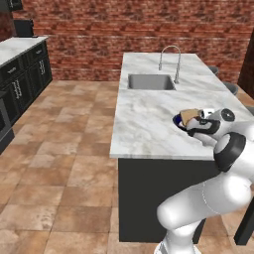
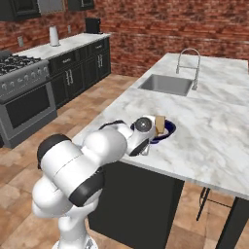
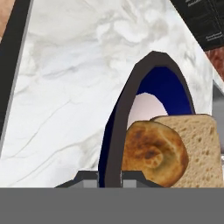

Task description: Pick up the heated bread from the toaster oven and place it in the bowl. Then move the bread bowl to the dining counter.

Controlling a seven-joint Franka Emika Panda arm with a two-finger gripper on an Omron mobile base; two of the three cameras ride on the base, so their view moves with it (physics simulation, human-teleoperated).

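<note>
The hand [image 3: 110,178] pinches the bowl's [image 3: 127,109] rim, bread [image 3: 175,148] inside, over the marble counter [image 3: 74,78].

open marble is seen across the counter [image 1: 149,124] toward the left of the bowl [image 1: 177,120] in the left base view. further up the frame, passage is blocked by the sink [image 1: 151,82] and its faucet [image 1: 171,62]. at right, stools [image 1: 230,88] are tucked against the counter edge.
</note>
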